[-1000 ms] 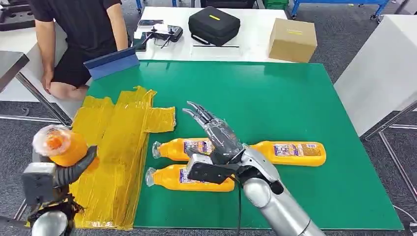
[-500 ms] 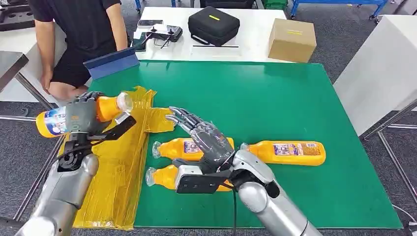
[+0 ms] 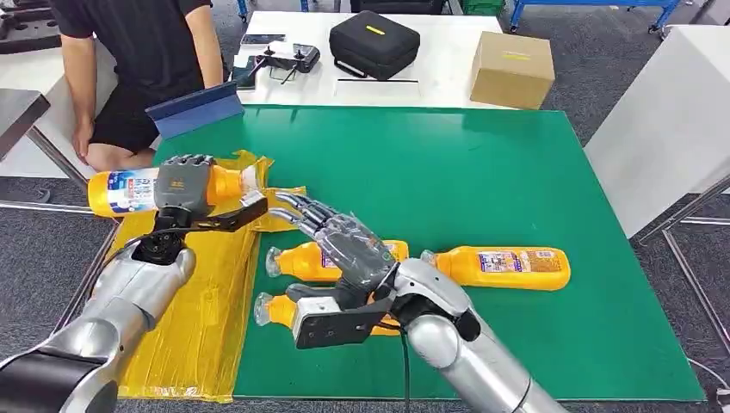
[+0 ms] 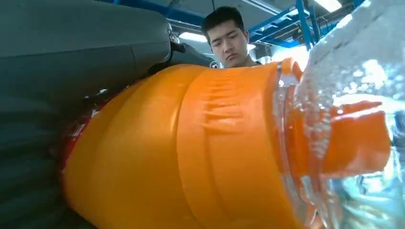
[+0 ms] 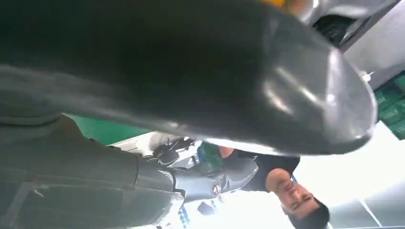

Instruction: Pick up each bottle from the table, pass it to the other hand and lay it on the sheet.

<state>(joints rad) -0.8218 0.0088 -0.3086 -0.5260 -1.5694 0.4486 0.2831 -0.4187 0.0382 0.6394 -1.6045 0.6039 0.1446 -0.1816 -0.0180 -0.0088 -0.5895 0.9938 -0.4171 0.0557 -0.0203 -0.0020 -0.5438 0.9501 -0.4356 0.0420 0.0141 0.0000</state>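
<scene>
Now the left hand [image 3: 183,185], gripping an orange plastic juice bottle [image 3: 138,191], has swung it level above the yellow plastic sheet [image 3: 202,284], beside the empty, spread-fingered right hand [image 3: 349,249], so laying down seems imminent.

sheet [image 3: 202,284] left of three bottles [image 3: 504,267]

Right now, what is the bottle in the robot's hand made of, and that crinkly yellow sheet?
The bottle in the left hand looks like opaque, glossy plastic: in the left wrist view no juice shows through and the wall is dimpled. The yellow sheet seems to be thin plastic film, shiny and see-through, wrinkled with folds. It could be cellophane; I can't tell for sure.
</scene>
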